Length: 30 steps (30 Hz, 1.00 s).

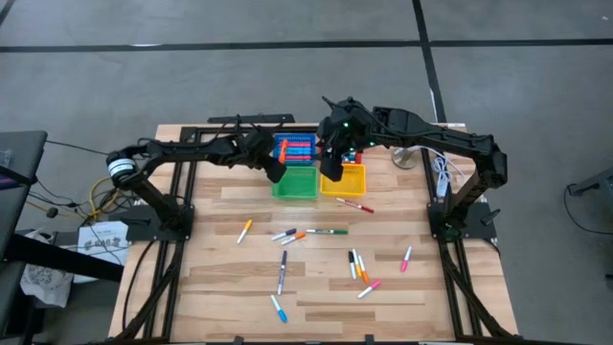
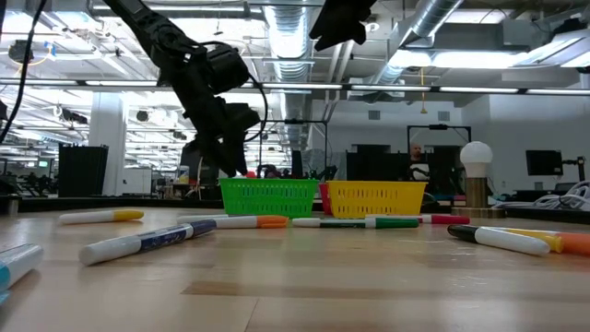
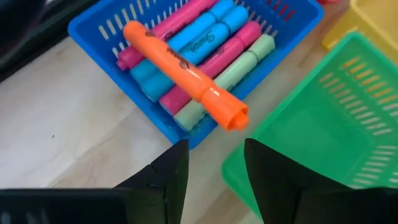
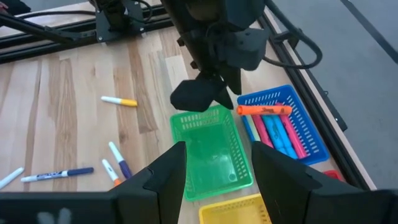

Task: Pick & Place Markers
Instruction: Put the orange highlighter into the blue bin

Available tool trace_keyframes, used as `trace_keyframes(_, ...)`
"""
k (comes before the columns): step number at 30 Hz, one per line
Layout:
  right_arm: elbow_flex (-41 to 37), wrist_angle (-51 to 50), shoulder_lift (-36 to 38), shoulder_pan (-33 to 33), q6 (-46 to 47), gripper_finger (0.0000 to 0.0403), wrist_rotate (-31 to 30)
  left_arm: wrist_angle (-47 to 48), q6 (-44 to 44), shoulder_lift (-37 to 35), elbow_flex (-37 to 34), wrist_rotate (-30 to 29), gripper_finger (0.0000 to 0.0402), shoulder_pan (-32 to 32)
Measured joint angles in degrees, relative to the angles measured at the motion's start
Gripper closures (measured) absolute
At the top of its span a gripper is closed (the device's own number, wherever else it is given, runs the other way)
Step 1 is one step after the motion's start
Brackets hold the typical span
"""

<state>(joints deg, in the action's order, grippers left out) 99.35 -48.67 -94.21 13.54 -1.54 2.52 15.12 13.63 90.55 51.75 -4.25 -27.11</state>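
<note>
Orange marker [image 3: 186,71] lies slantwise on top of pink, blue and pale green markers in the blue tray [image 3: 99,25], its capped end jutting over the tray's rim toward the green tray [image 3: 323,124]. My left gripper [image 3: 214,146] hovers open just above and short of that end, touching nothing. It also shows in the high view [image 1: 275,171] and the right wrist view [image 4: 202,93]. My right gripper [image 4: 217,152] is open, held high over the green tray [image 4: 211,155] and yellow tray [image 1: 347,179]. Several loose markers [image 1: 306,233] lie on the table.
Blue tray [image 1: 295,149], green tray [image 1: 295,184] and yellow tray sit close together at the table's far middle, with a red edge [image 4: 333,177] beside them. Loose markers [image 1: 283,271] are scattered over the near half. A white cable bundle [image 1: 439,172] lies at the far right.
</note>
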Motion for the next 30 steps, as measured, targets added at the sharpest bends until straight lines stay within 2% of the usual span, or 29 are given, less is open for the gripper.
trace_keyframes(5,0.02,-0.17,0.0,-0.02,-0.02,0.0232,0.0,-1.64,-0.07,-0.51,0.12,-0.02,0.0247,0.0)
trace_keyframes(9,0.01,-0.15,0.0,0.17,-0.02,0.0232,0.0,0.54,-0.07,-0.51,0.96,-0.27,0.0247,0.02)
trace_keyframes(17,0.02,-0.11,0.0,0.48,-0.39,0.0232,0.0,2.12,-1.81,-0.51,1.03,-4.74,0.0247,0.0)
trace_keyframes(30,0.02,0.81,0.02,0.48,-0.39,0.0232,-0.01,0.67,-2.69,-0.51,1.03,-3.56,0.0247,-0.31)
